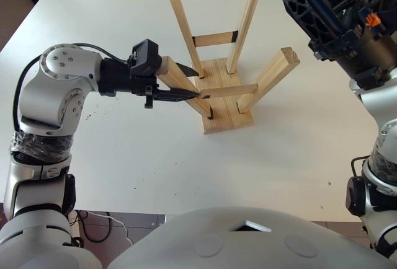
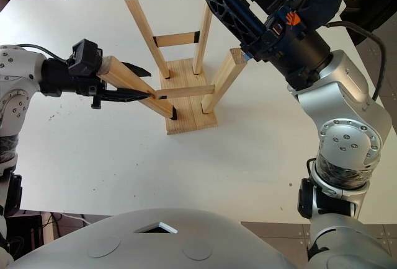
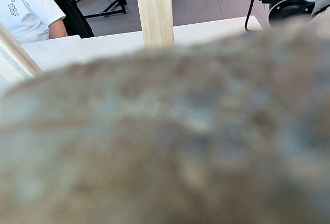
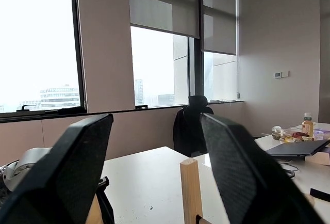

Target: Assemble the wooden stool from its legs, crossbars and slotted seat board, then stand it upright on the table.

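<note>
Left fingers [image 1: 175, 96] pinching leg [image 1: 176, 77] of upturned stool [image 1: 227, 113]; right fingers [image 2: 226, 8] spread above it.

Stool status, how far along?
Done: four legs, joined by two crossbars, stand in the seat board, which lies flat on the table, legs up and splayed. In hand: left end effector shut on the near-left leg; right end effector open above. Left: possibly seating joints, then flipping it upright.

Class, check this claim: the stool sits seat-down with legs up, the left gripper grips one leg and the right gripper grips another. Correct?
Not quite. The right gripper is open and holds nothing, as the right wrist view shows; the rest stands.
</note>
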Available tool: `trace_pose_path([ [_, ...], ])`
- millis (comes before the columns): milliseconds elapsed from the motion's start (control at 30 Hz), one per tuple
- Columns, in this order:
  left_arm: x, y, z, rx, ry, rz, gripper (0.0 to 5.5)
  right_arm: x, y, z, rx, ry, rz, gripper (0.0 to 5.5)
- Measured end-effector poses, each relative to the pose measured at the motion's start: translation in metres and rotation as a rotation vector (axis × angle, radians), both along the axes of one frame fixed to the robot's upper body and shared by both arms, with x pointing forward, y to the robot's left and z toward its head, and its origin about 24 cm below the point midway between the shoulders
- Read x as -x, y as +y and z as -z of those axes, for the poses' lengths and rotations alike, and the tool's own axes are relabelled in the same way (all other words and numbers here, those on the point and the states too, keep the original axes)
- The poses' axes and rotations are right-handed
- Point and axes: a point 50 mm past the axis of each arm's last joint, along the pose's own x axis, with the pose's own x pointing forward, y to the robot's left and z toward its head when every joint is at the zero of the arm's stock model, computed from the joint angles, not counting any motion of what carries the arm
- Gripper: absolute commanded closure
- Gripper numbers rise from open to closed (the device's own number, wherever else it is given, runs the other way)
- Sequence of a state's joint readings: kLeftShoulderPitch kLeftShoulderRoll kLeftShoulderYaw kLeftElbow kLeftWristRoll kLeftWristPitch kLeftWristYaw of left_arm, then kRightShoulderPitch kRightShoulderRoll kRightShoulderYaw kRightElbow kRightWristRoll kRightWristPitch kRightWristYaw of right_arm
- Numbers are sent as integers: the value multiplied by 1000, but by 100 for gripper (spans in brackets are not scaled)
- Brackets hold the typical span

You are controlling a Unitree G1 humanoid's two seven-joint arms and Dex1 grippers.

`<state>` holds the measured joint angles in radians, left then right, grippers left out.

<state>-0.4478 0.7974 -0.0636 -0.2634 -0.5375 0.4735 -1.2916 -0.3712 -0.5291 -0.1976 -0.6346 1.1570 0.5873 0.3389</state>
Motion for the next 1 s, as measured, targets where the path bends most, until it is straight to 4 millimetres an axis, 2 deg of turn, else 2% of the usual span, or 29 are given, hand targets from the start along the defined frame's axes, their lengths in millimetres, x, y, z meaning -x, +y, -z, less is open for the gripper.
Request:
trace_pose_path([
  [400,-19,8,-1,-59,0,-17,346,2,9,6,17,8,-12,235],
  [700,-20,8,1,-131,7,30,346,6,14,8,-5,6,8,235],
  [1000,-20,4,-2,-143,8,24,346,18,41,18,6,27,-36,235],
])
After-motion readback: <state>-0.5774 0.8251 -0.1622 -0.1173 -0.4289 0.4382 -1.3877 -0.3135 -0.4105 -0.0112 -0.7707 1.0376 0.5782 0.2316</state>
